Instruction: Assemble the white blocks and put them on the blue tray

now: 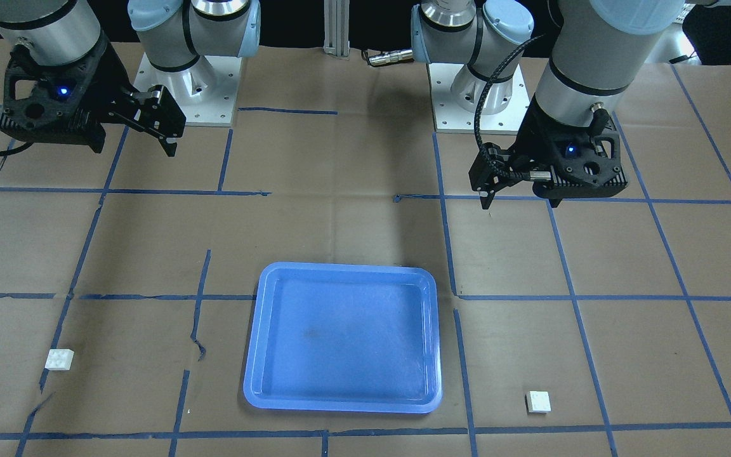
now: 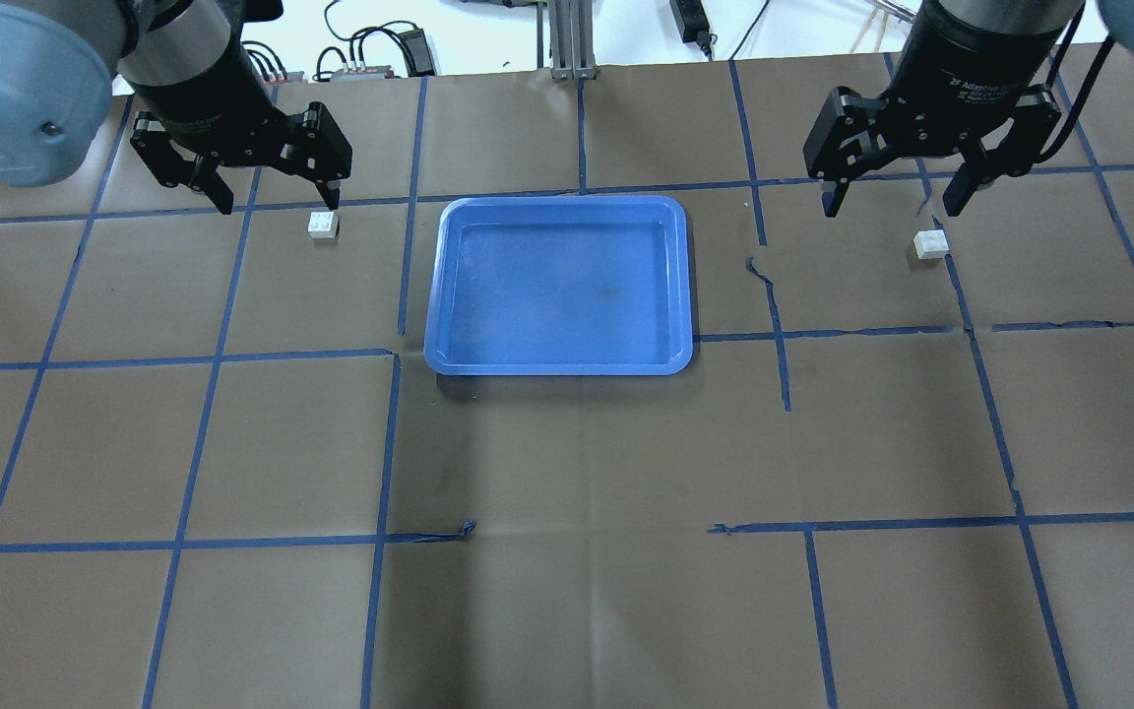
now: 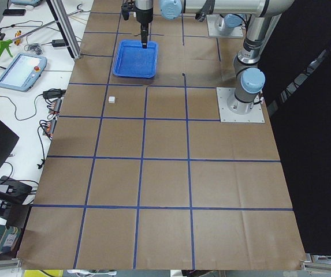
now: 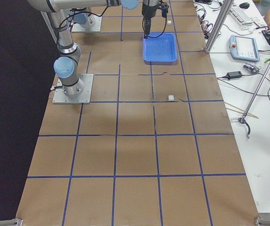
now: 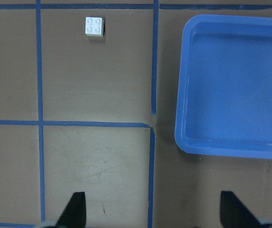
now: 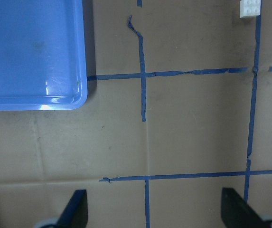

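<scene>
The blue tray (image 2: 562, 286) lies empty at the table's far middle. One white block (image 2: 323, 225) sits on the paper left of the tray, just below my left gripper's inner fingertip in the overhead view. The other white block (image 2: 931, 244) sits right of the tray. My left gripper (image 2: 280, 204) is open and empty, held above the table. My right gripper (image 2: 889, 209) is open and empty too. The left wrist view shows its block (image 5: 94, 26) far ahead and the tray (image 5: 235, 85) to the right. The right wrist view shows its block (image 6: 249, 8) at the top edge.
Brown paper with blue tape lines (image 2: 390, 443) covers the table; some tape is torn and lifted (image 2: 769, 286). The arm bases (image 1: 188, 89) stand on the robot's side. Benches with tools and a teach pendant (image 4: 244, 48) lie beyond the far edge.
</scene>
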`<state>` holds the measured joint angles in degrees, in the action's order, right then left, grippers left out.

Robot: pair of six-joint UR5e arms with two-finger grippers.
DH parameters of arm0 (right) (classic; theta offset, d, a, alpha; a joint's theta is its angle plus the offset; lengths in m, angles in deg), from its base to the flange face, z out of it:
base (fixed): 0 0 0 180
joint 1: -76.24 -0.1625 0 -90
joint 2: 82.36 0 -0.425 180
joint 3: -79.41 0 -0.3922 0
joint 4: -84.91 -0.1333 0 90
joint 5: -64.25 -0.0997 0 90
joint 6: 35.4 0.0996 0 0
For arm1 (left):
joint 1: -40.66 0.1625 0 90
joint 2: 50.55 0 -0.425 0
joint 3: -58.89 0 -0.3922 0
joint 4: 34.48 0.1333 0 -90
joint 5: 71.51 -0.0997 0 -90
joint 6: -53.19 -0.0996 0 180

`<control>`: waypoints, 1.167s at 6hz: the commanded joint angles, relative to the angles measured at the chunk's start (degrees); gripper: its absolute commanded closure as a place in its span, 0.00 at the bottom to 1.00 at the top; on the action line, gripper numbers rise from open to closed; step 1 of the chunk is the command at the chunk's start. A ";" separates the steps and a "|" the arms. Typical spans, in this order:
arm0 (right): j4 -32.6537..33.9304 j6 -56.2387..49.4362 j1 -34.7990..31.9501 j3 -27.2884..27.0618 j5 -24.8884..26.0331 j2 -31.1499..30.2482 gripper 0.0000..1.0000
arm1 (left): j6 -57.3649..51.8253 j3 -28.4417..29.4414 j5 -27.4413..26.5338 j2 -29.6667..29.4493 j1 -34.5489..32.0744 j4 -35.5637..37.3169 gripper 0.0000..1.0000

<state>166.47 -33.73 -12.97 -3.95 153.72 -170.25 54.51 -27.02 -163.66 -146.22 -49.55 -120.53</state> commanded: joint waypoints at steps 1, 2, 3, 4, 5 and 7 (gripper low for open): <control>-0.26 0.09 0.00 -0.05 -0.09 0.00 0.00 | -2.61 -0.22 0.30 0.14 0.12 -0.17 0.01; -0.26 0.09 0.00 0.03 0.00 0.00 0.00 | -2.89 -0.22 0.30 0.14 0.21 -0.69 0.01; -0.26 0.09 0.00 0.47 -0.09 -0.09 0.00 | -2.98 -0.22 0.39 0.06 0.30 -0.87 0.01; -0.53 -0.26 0.00 0.39 0.00 -0.09 0.00 | -4.03 -0.40 0.39 -0.21 0.38 -0.44 0.01; -0.27 -6.70 0.00 0.82 -0.09 -0.17 0.00 | -5.52 -0.31 0.22 -0.21 0.56 -0.08 0.01; 0.17 -26.45 0.87 0.21 0.09 -0.87 0.00 | -5.71 -0.74 -0.49 -1.51 2.22 6.37 0.01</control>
<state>166.47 -51.92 -12.57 -3.49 153.81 -170.76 48.89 -27.28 -163.99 -146.83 -48.27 -117.75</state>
